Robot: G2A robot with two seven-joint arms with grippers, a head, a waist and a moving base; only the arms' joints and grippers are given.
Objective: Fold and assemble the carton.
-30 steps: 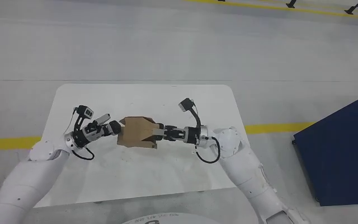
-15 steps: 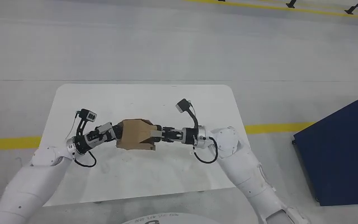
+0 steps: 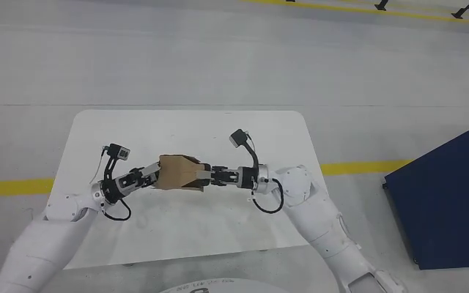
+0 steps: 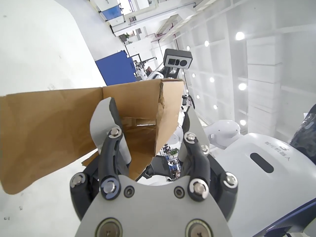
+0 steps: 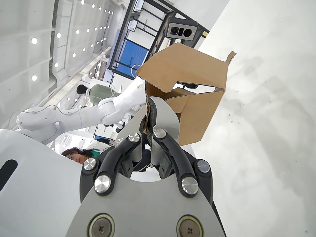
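Observation:
A brown cardboard carton point(image 3: 179, 173), partly unfolded with loose flaps, is held just above the middle of the white table point(image 3: 183, 132). My right gripper point(image 3: 207, 176) comes at it from the right. In the right wrist view this gripper point(image 5: 148, 114) is shut on the edge of one carton point(image 5: 190, 75) flap. My left gripper point(image 3: 152, 174) is at the carton's left end. In the left wrist view it point(image 4: 148, 117) is open, its fingers point(image 4: 109, 110) straddling an upright panel of the carton point(image 4: 49, 129) without pinching it.
The table has bare room in front of, behind and to both sides of the carton. A blue box point(image 3: 432, 205) stands on the floor off the table's right side. A yellow floor line point(image 3: 359, 168) runs behind the table.
My left arm has moved right and slightly toward the front, bringing its open fingers around the carton's left panel. The carton has tipped flatter. The right gripper has stayed shut on its flap.

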